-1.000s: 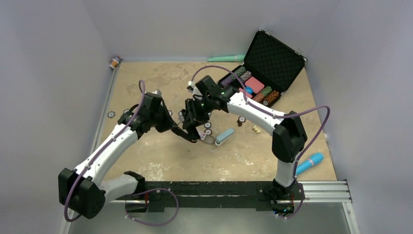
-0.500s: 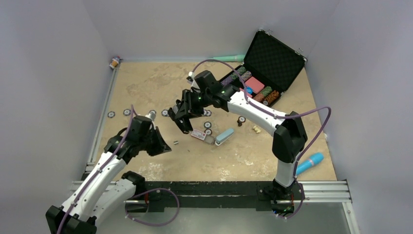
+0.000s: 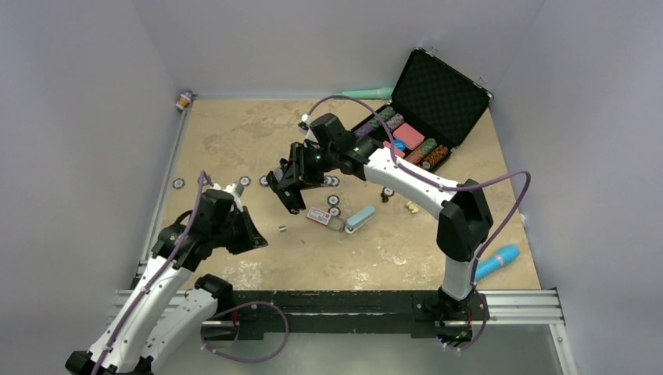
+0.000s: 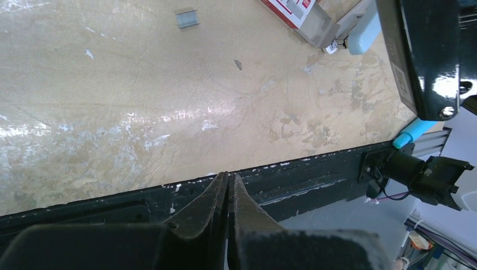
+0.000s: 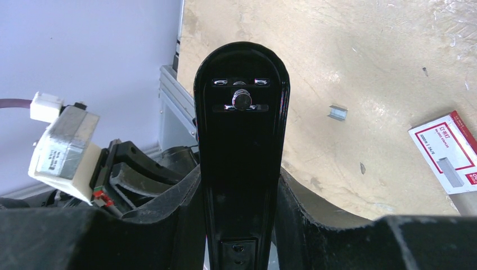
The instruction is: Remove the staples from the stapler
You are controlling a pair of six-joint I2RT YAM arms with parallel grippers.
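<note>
stapler (image 5: pixel 242 129), slim and black, is pinched between the fingers of our right gripper (image 5: pixel 241 188), raised over the tan table (image 3: pixel 234 133). staples (image 3: pixel 282 229) lie on the table as a short grey strip, at 6 o'clock from it. at 4 o'clock lies a red-and-white box (image 3: pixel 318 216), its red print too small for us to read. our left gripper (image 4: pixel 228 179), at 8 o'clock from the strip, is pressed together on nothing.

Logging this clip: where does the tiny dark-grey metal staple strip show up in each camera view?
Top external: the tiny dark-grey metal staple strip lies left of centre.
Left wrist: the strip sits at the top edge, left of centre.
Right wrist: the strip is right of centre, beside the slim black stapler.
Shared landmark: the red-and-white box, near the strip in every view.
</note>
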